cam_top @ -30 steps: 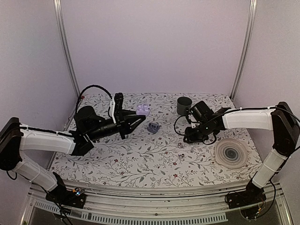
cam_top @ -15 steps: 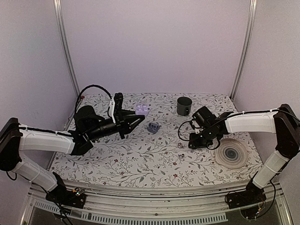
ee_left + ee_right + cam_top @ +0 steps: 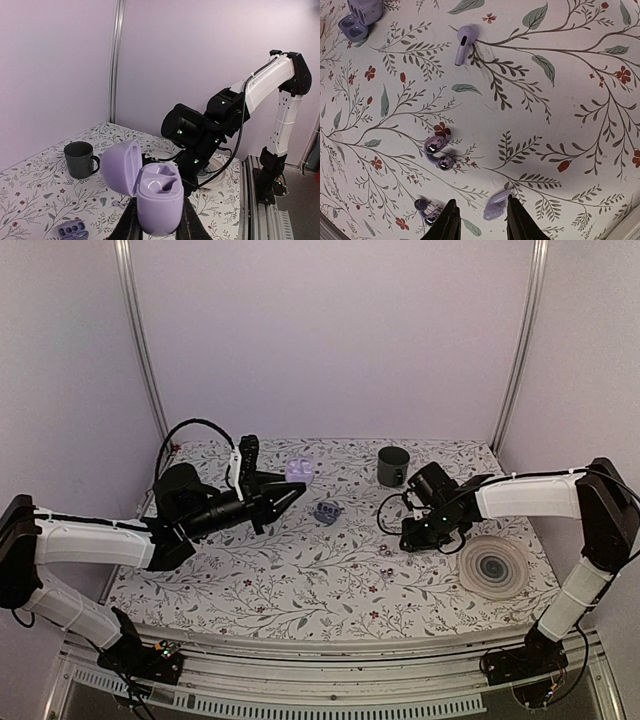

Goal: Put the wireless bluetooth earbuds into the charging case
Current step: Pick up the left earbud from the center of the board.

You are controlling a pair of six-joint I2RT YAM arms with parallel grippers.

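Charging case (image 3: 325, 512), blue-grey and open, sits on the floral table (image 3: 300, 590) between my two arms. My left claw (image 3: 159, 227) is clamped on a second, lilac case (image 3: 157, 195), its lid open, raised above the table. My right claw (image 3: 480, 220) stands parted astride a lilac earbud (image 3: 495, 207) lying on the table.

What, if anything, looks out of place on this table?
Two lilac earbuds lie loose and apart on the floral cloth: the far earbud alone, the near earbud between the fingers of the right gripper. Small glossy pieces, unclear what, lie scattered between them. The left gripper holds the lilac case open, its sockets empty.
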